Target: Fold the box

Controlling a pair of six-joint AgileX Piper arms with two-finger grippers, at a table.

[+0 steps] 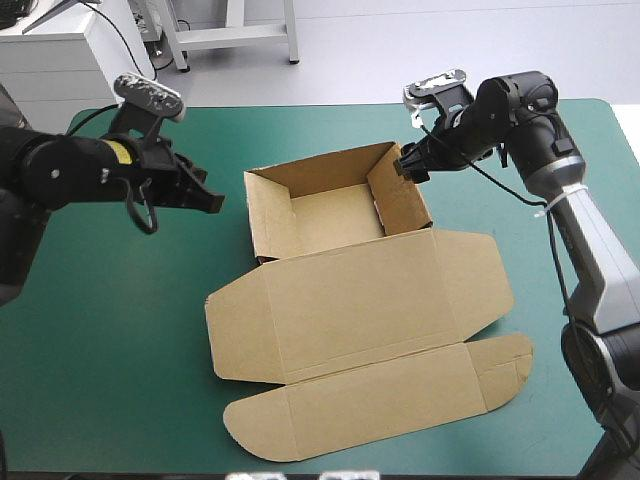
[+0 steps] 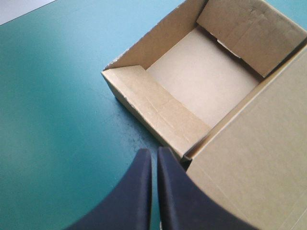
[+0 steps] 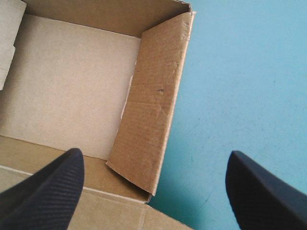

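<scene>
Currently listed: one brown box (image 1: pixel 340 290) of cut board, lying at the middle of the teal-green table (image 1: pixel 100 380). Its far part is raised into an open tray (image 1: pixel 330 215), and the lid (image 1: pixel 370 300) is laid flat toward the near edge with its flaps spread. It is judged light, stiff across the panels, pliant only along the scored creases, easily dented at thin edges, and likely to slide on the cover when pushed. Hold is best taken by pinching a free edge of the lid or a wall's top rim. Left end effector (image 1: pixel 212 200): fingers pressed together, nothing held, tilted down high above the table, out to the left of the tray's left wall. Right end effector (image 1: pixel 410 165): fingers set wide apart, nothing held, tilted down over the tray's right wall, the arm bent in from the far right.
</scene>
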